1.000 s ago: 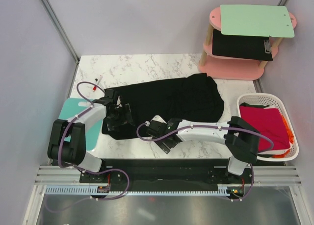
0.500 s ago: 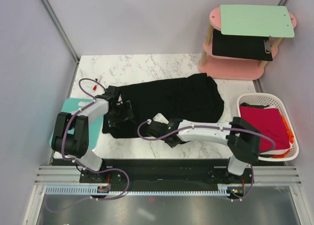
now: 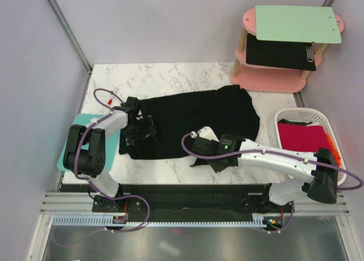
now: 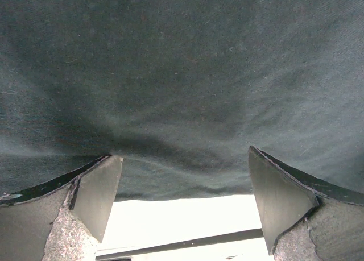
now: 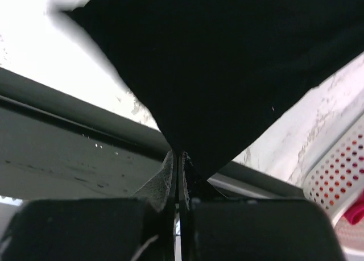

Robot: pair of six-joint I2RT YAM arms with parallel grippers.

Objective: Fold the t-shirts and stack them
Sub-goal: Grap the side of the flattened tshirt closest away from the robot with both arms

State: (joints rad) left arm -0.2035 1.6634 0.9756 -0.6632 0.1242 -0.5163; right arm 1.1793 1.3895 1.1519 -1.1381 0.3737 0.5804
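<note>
Top external view: black t-shirt [image 3: 199,116] spread across the middle of the marble bench [image 3: 170,79]. Pinched at its near hem by the right end effector [image 3: 205,158], fingers [image 5: 165,181] clamped tight on a corner of cloth in the right wrist view. At its left end, left end effector [image 3: 139,130] gaping, fingers [image 4: 96,187] apart against the cloth. Right of the black shirt, red t-shirt [image 3: 304,139] and orange scrap [image 3: 335,156] in a white basket [image 3: 300,111].
</note>
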